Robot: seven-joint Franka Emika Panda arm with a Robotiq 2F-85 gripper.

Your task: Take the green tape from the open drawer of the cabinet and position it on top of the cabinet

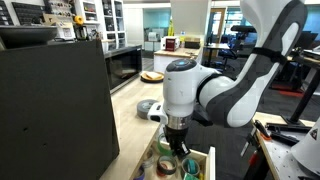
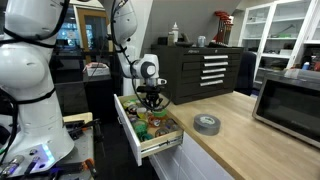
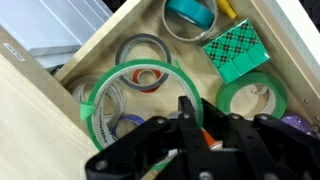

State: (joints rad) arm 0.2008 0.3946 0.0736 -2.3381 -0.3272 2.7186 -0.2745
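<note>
We judge this to be the grasp: the gripper (image 2: 150, 100) hangs just over the open drawer (image 2: 160, 148), already holding a green hoop. In the wrist view the jaws are closed on the hoop's wall. The green tape (image 3: 230, 100) lies in the drawer at about 2 o'clock from the gripper (image 3: 195, 125), near the wider green hoop (image 3: 98, 100) at 10 o'clock. The tape lies flat, hole facing up, axis vertical, and being round it has no long side. Next we would lift the held hoop clear of the drawer, before carrying it to the cabinet (image 2: 235, 150) top.
</note>
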